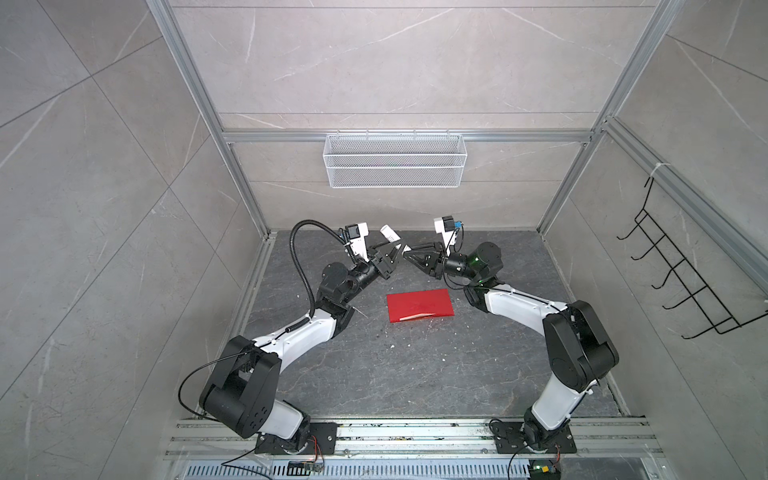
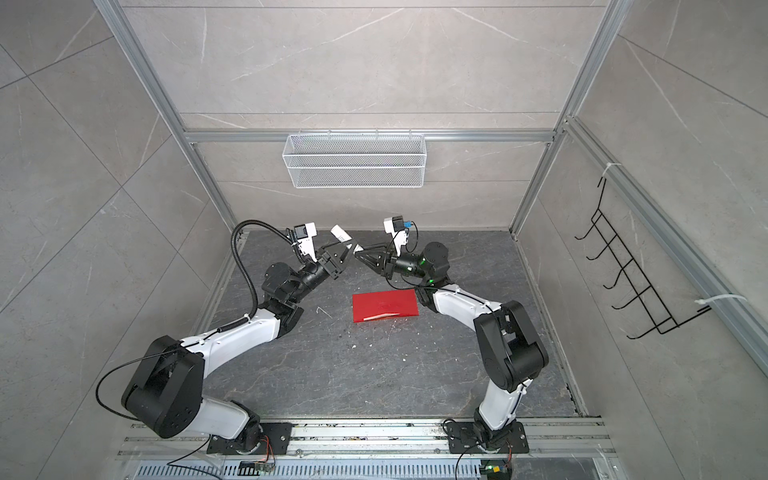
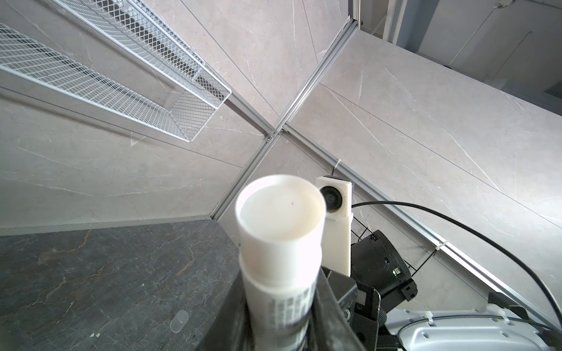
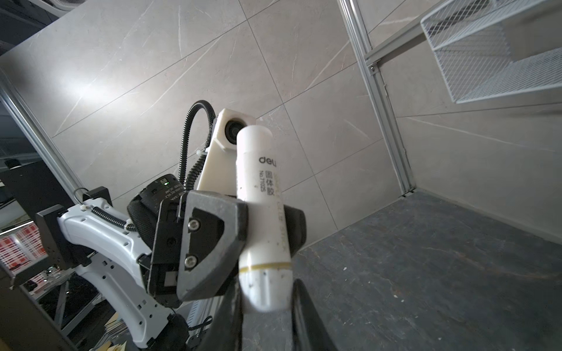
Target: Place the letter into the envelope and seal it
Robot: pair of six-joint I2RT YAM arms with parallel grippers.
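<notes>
The red envelope (image 1: 419,309) (image 2: 384,309) lies flat on the dark table, nearer the front than both grippers. The letter is out of view. At the back middle, above the table, a white glue-stick tube (image 1: 390,233) (image 2: 340,233) (image 3: 279,243) (image 4: 261,197) is held tilted between both grippers. My left gripper (image 1: 395,249) (image 2: 351,248) (image 3: 279,304) is shut on the tube's body. My right gripper (image 1: 405,253) (image 2: 359,254) (image 4: 264,301) is shut on the tube's lower end, below its yellow ring. The tube's upper end shows no cap.
A white wire basket (image 1: 395,160) hangs on the back wall and a black wire hook rack (image 1: 685,282) on the right wall. A small translucent cap (image 3: 179,320) lies on the table near the left gripper. White specks dot the table.
</notes>
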